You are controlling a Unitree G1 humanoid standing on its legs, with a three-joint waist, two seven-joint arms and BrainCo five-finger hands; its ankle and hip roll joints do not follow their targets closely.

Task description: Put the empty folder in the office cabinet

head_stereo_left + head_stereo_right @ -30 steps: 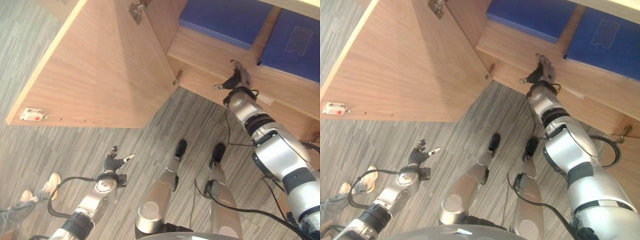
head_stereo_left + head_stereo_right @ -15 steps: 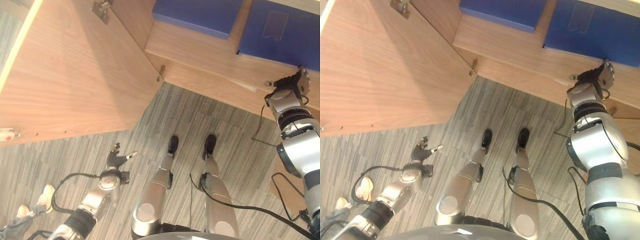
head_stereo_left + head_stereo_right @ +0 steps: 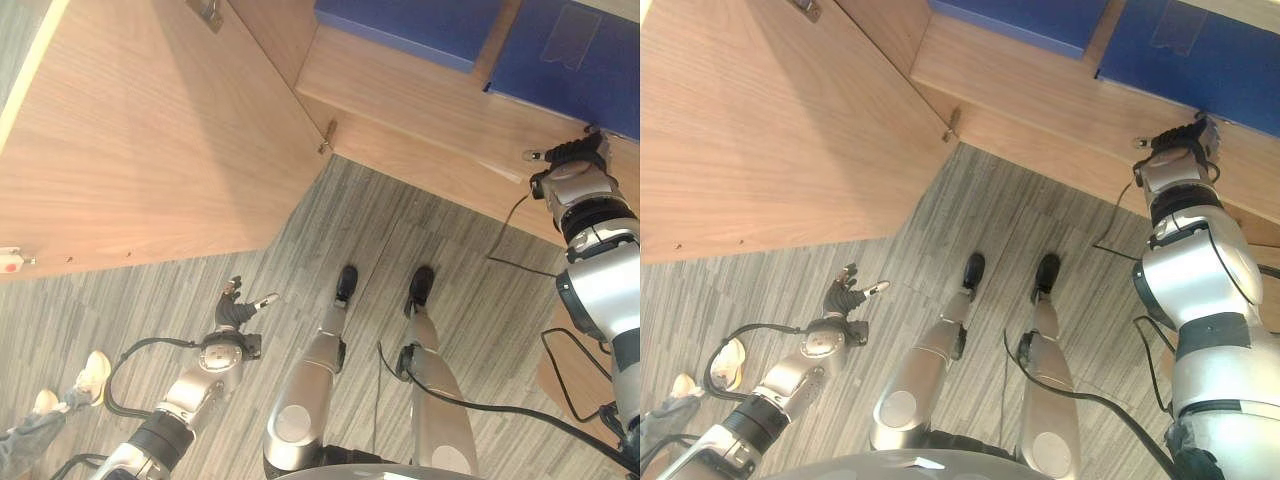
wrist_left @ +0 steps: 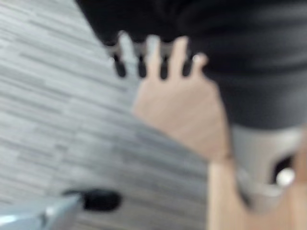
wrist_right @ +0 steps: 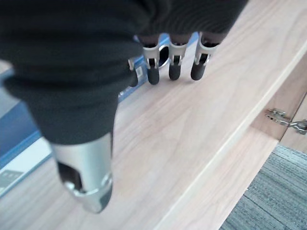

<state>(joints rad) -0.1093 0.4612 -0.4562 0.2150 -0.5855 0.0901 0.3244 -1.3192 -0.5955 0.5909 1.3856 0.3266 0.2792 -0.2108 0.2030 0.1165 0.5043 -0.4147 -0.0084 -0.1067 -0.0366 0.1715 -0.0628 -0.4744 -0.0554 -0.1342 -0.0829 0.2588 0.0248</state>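
Two blue folders lie on the wooden cabinet shelf [image 3: 420,100]: one on the left [image 3: 410,25], one on the right [image 3: 570,55]. My right hand [image 3: 565,165] hangs at the shelf's front edge just below the right folder, fingers [image 5: 175,64] relaxed and holding nothing. Past those fingers the right wrist view has a blue folder [image 5: 19,127] with a white label lying on the shelf board [image 5: 182,129]. My left hand [image 3: 235,312] hangs low over the carpet, fingers [image 4: 153,57] spread and empty.
The cabinet's wooden door [image 3: 150,140] stands swung open on the left, hinge [image 3: 327,135] at its inner corner. Grey striped carpet [image 3: 430,230] lies in front of the cabinet. A person's shoes [image 3: 90,370] are at the lower left.
The right hand moved to the right along the shelf edge, from below the gap between the folders to below the right folder. The camera shifted. The left hand barely moved.
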